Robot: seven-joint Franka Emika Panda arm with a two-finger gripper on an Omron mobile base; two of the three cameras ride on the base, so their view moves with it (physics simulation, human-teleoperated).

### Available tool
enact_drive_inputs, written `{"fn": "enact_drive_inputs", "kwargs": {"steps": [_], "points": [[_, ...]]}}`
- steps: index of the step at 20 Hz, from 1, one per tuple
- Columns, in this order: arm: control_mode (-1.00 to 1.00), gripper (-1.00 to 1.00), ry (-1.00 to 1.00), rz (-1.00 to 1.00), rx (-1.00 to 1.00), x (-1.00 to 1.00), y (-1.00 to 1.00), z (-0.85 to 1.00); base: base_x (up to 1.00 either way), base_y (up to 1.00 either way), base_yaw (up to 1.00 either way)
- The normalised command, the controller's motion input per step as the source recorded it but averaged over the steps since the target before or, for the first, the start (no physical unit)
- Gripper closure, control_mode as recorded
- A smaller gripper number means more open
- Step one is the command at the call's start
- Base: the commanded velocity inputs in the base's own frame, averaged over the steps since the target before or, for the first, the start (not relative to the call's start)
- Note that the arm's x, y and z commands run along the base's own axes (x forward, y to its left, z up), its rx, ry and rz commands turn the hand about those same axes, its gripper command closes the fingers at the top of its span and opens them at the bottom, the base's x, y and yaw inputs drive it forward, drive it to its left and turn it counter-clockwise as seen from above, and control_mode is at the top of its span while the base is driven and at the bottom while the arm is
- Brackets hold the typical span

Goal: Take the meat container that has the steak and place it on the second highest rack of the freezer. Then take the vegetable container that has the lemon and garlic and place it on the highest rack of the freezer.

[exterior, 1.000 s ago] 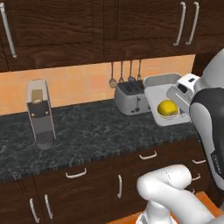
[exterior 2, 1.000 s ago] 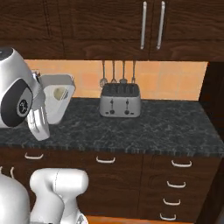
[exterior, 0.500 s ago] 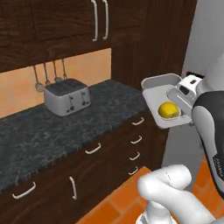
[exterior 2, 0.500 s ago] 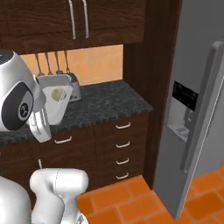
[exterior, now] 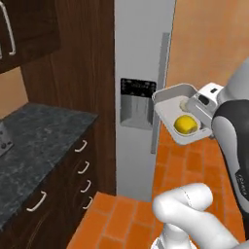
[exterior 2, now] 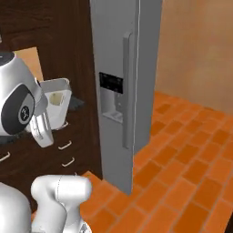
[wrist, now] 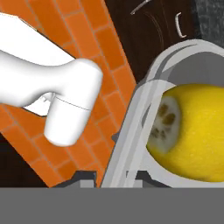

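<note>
My gripper point(wrist: 114, 176) is shut on the rim of the clear grey vegetable container point(exterior: 170, 104), which it holds in the air at chest height. Inside it lie the yellow lemon point(exterior: 186, 125) and, partly hidden behind the hand, the pale garlic point(exterior: 184, 103). From the other side the vegetable container point(exterior 2: 58, 107) shows with the garlic point(exterior 2: 55, 98) in it. The lemon point(wrist: 192, 131) looms close past the rim. Just beyond stands the grey freezer point(exterior: 141, 73), doors closed, with a dark dispenser panel point(exterior 2: 111, 83). Its racks are hidden. The meat container and steak are out of view.
A dark stone counter point(exterior: 39, 136) with dark wood drawers point(exterior: 82, 168) runs along the left, ending at a tall dark wood panel point(exterior: 82, 58) beside the freezer. Orange tiled floor point(exterior 2: 182, 159) spreads open to the right, up to a tan wall point(exterior 2: 200, 45).
The base has turned, so the view has swung from the counter with the toaster round to the freezer. The vegetable container stays in my gripper at the same height.
</note>
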Motion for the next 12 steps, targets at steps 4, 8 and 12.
{"fn": "enact_drive_inputs", "kwargs": {"steps": [4, 8, 12], "points": [[1.0, 1.0, 0.0, 0.0, 0.0, 0.0, 0.0, 0.0, 0.0, -0.59, -0.73], [1.0, 1.0, 0.0, 0.0, 0.0, 0.0, 0.0, 0.0, 0.09, -0.6, -0.71], [1.0, 1.0, 0.0, 0.0, 0.0, 0.0, 0.0, 0.0, 0.43, -0.28, -0.66]]}}
